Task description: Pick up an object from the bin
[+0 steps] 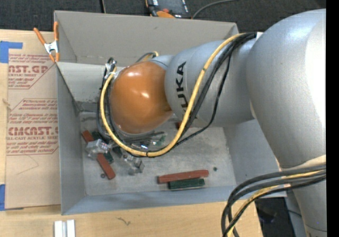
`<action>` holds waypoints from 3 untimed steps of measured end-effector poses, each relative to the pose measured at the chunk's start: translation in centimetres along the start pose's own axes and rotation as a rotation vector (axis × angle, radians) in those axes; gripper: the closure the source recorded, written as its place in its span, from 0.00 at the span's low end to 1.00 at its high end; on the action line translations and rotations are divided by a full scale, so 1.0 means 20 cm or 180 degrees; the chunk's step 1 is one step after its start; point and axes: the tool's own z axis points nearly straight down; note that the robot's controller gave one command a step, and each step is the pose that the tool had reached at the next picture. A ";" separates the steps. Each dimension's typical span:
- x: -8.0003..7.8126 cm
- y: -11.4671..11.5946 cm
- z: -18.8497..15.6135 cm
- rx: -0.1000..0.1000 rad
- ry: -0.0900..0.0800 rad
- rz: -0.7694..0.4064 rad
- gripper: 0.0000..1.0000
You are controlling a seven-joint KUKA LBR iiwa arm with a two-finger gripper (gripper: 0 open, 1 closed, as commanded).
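My gripper (144,144) is low over the left half of the bin, with just a dark part of its body visible under the arm's orange cover. Right below it lies a small grey metal piece (133,165). To its left are a pale shiny piece (97,147) and a red-brown stick (106,167) lying at a slant. A short red piece (86,136) and a dark green bit (98,136) lie further up by the left wall.
A long red bar (183,176) and a dark green bar (186,183) lie side by side near the bin's front wall. The arm and its yellow and black cables cover the bin's middle and right. Bare grey floor shows at the front right.
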 end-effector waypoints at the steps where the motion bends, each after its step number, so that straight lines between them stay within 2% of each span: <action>1: -0.12 -0.01 0.00 -0.0005 -0.0002 -0.0462 0.00; 2: -0.10 0.01 0.16 -0.0016 0.0005 -0.1855 0.00; 3: -0.11 0.10 0.16 -0.0019 0.0000 -0.2837 0.00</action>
